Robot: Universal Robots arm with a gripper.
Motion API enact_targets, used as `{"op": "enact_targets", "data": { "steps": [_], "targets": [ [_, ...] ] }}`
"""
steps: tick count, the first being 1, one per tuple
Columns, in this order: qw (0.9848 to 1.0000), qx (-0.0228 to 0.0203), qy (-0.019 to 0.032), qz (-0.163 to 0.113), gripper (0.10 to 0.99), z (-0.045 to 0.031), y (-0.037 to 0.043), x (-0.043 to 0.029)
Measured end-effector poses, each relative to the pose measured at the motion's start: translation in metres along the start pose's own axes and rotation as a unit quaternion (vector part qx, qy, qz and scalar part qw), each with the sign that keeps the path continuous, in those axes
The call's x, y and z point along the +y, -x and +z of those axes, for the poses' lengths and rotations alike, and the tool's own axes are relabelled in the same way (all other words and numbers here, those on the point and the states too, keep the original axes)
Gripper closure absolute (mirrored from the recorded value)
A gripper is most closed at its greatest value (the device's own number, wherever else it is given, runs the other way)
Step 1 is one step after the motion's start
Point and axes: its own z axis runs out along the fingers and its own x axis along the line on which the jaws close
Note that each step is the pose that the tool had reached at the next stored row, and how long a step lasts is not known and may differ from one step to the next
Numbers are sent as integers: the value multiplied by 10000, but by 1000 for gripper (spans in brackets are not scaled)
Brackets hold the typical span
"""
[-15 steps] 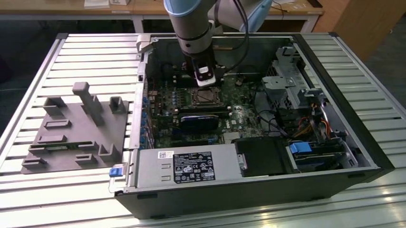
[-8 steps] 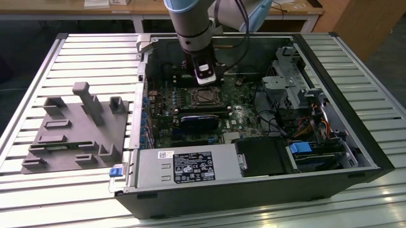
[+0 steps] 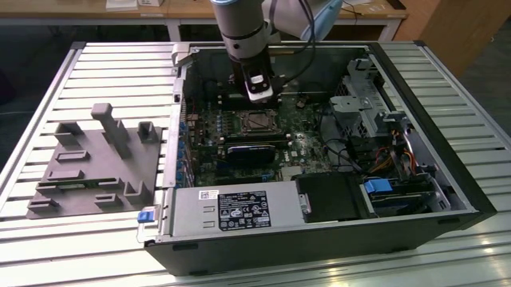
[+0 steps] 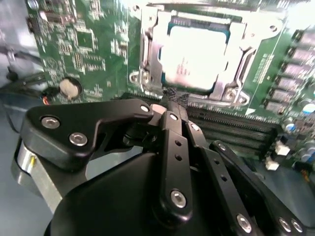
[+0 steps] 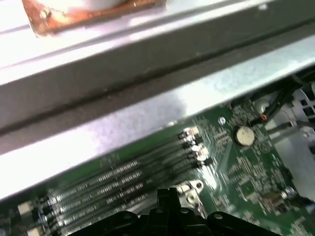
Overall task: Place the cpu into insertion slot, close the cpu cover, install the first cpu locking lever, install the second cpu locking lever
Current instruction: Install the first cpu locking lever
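Second wrist view: gripper [image 4: 171, 95] pinched fully together, nothing in it, hanging right by the insertion slot [image 4: 139, 77] rim on the memory slots [image 4: 231, 125] side. cpu [image 4: 197, 59] sitting flat in the slot, cpu cover [image 4: 152, 49] folded down around it. Exterior view, same deal: all toward the motherboard [image 3: 307, 140] far edge inside the open case [image 3: 319, 251].

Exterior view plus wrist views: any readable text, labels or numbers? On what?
None can be read.
PSU label, black and white, exterior view: print too small.
Small sticker beside it: too small.
cpu top, second wrist view: faint marks, blurred.
Board print, first wrist view: blurred.
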Motion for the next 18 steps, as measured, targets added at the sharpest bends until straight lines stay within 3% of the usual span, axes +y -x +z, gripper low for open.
{"op": "enact_targets", "data": {
  "steps": [3, 5, 11, 13, 16, 18],
  "targets": [
    [9998, -89, -190, -30, 984, -9, 2, 3],
    [9995, -130, -282, -48, 984, -10, 4, 4],
    [9995, -128, -301, -52, 984, -8, 10, 6],
    [9994, -37, -346, -44, 984, -4, 23, 12],
    [9988, 178, -448, -26, 984, 6, 42, 20],
    [9984, 279, -500, -15, 984, 10, 55, 23]
  ]
}}
